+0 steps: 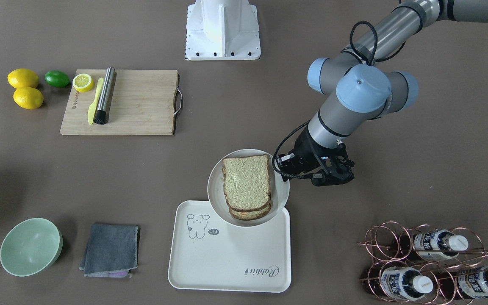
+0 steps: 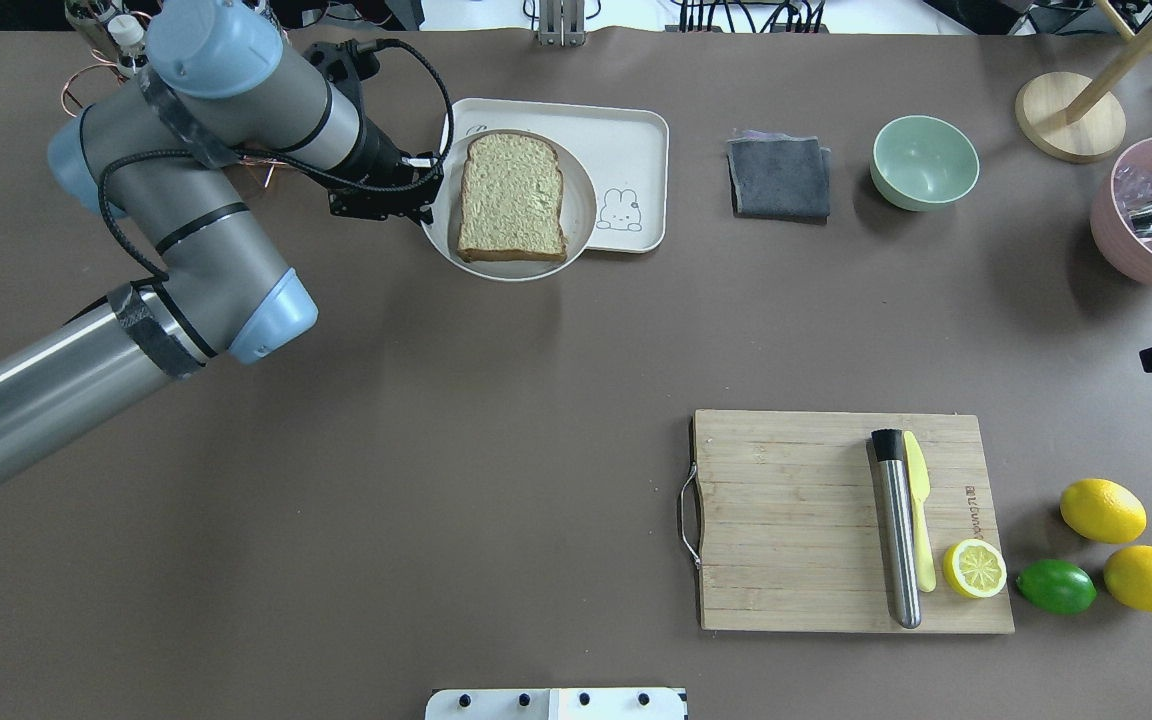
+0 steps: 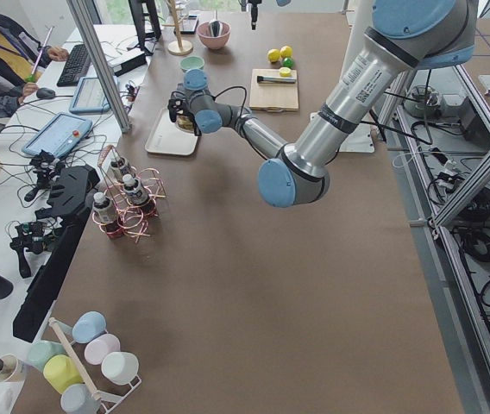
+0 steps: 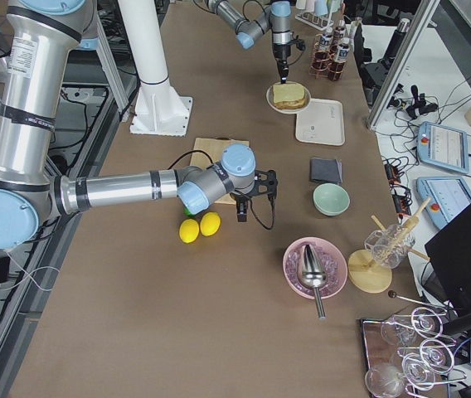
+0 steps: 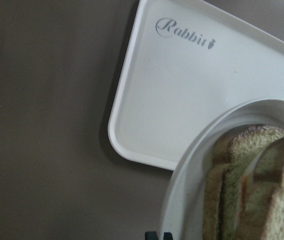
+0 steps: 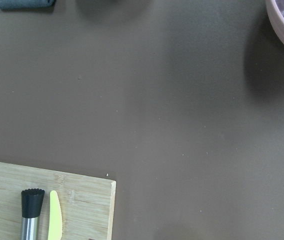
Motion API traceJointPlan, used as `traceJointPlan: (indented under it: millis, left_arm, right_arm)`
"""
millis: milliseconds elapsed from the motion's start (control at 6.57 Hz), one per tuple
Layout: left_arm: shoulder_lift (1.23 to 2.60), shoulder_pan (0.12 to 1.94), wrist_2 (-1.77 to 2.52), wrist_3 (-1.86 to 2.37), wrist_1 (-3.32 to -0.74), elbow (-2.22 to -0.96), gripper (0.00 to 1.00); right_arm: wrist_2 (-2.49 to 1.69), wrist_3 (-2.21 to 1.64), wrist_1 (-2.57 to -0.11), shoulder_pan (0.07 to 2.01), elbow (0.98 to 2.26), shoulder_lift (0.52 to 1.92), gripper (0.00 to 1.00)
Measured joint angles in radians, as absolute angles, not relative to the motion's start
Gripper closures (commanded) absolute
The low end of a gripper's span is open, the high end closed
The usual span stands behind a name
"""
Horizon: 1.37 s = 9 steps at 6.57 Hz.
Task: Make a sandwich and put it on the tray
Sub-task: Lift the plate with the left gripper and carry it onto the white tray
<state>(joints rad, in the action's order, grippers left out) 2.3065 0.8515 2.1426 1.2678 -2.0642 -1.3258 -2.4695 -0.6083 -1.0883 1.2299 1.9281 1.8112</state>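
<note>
Right beside the left hand point(image 2: 423, 204) lies the sandwich point(image 2: 511, 197).

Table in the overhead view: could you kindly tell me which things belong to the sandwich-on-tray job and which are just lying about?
In the job: sandwich; tray; round white plate carrying the sandwich; left pincer gripping the plate's rim.

Lying about: cutting board with yellow knife and steel rod; lemons; lime; green bowl; grey cloth; bottle rack.

Sandwich point(image 2: 511, 198) on plate point(image 2: 585, 205); plate overlaps tray point(image 2: 628, 148) L-near corner. Overhead view: cloth point(image 2: 780, 178) R of tray, bowl point(image 2: 924, 160) R of cloth.
</note>
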Motion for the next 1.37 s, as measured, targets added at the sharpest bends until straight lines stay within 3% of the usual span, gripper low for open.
traceJointPlan:
  millis: [761,1065,1370]
  left_arm:
    - [2.536,0.877,2.152,1.177,-2.306,-0.830,1.00]
    - [2.594,0.862,2.139,1.173,-2.362,-0.725,1.00]
    - [2.610,0.834,2.102,1.173,-2.385,-0.697,1.00]
  right_arm:
    - [-2.471,-0.598,-1.088,1.219,1.952,1.810,0.00]
    - [-2.471,-0.598,-1.088,1.220,1.957,1.810,0.00]
    - [-2.471,-0.598,-1.088,1.224,1.957,1.810,0.00]
